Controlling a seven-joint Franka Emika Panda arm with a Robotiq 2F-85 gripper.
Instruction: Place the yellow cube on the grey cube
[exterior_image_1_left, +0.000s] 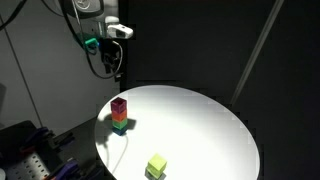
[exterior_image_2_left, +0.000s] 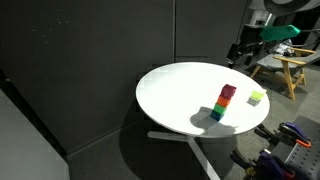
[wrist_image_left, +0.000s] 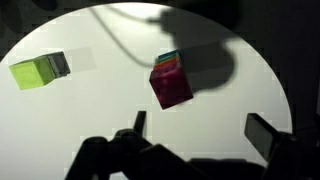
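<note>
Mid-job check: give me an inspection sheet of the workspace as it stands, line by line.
Surface: round white table, brightly lit.
Job's things: yellow cube appears to sit on the grey cube, near the table's edge.
Clutter: stack of four cubes, red over orange over green over blue, apart from the yellow one.
Grippers: end effector open, empty, above the table.
Cables: black cable hanging by the arm.
Surroundings: dark backdrop; wooden frame beyond the table.
</note>
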